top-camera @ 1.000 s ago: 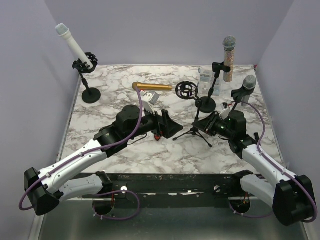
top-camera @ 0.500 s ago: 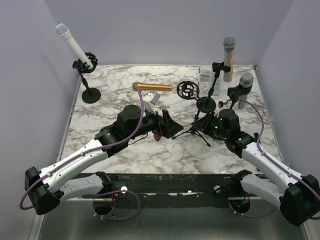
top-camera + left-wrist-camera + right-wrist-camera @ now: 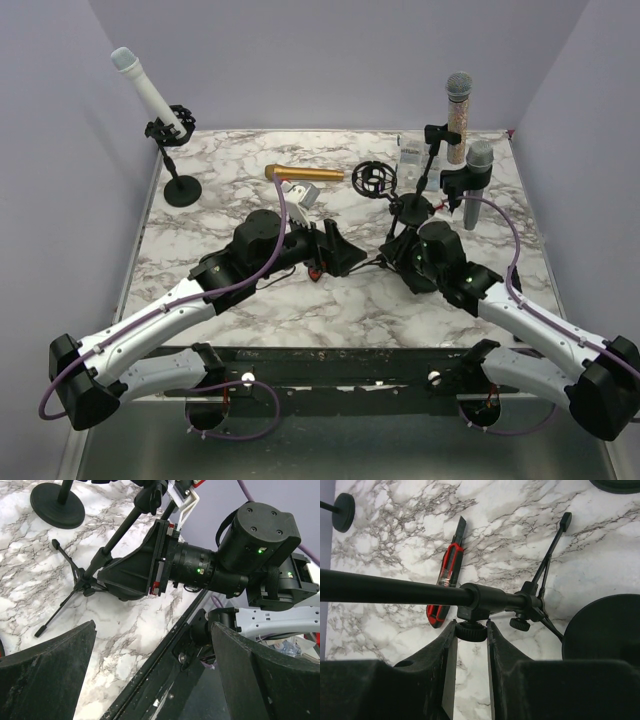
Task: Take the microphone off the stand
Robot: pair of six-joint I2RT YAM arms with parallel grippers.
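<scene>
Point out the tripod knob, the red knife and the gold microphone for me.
tripod knob (image 3: pixel 471 631), right wrist view, its ribbed rim.
red knife (image 3: pixel 451 560), right wrist view, red handle.
gold microphone (image 3: pixel 305 174), top view, mid body.

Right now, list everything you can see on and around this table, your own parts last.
white microphone: 1, white, clipped on a stand, far-left corner
gold microphone: 1, gold, lying flat, far centre
grey-headed microphones: 2, grey heads, one upright far right, one in a clip just nearer
shock mount: 1, black, centre
round stand bases: 2, black, far left and centre-right
tripod stand: 1, black, between the grippers
utility knife: 1, red and black, flat beside the tripod
table: 1, white marble
left gripper: 1, black, open, facing the tripod
right gripper: 1, black, shut on the tripod stand's knob
</scene>
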